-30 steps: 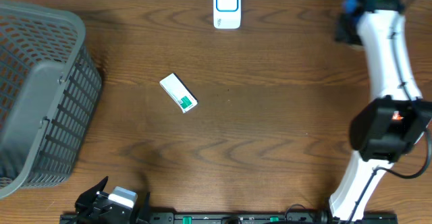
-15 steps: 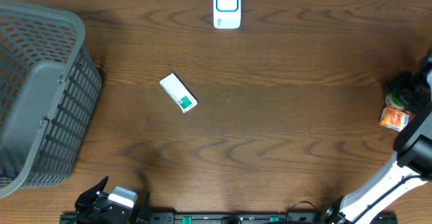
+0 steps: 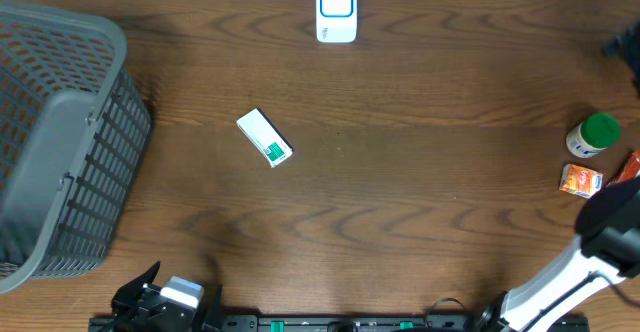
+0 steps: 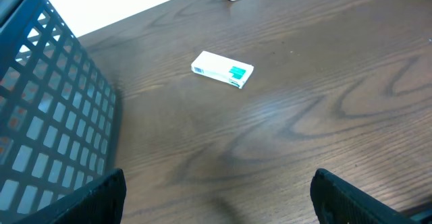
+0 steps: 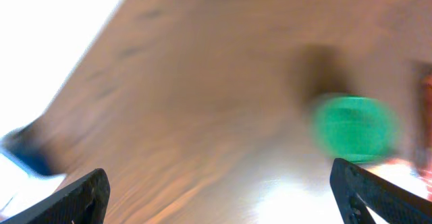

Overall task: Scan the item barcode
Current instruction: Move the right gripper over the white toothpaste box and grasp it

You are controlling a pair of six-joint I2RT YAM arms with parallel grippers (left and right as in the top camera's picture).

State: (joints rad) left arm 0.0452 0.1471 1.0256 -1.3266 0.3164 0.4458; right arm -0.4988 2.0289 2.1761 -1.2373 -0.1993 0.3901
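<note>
Box (image 3: pixel 264 137), white w/ green label, lies flat on wood table (image 3: pixel 400 192), left of centre and well apart from both arms. Barcode scanner (image 3: pixel 336 9) stands at far edge, mid-table. Grey mesh basket (image 3: pixel 60 132) at left. Left gripper (image 4: pixel 217 183) is held high at near edge, jaws wide, nothing btwn them, box ahead of it. Right gripper (image 5: pixel 219 183) also spread wide and empty; its view is motion-blurred, w/ green-capped bottle (image 3: pixel 592 136) showing as a green blob. Orange packet (image 3: pixel 580 179) near bottle at right edge.
</note>
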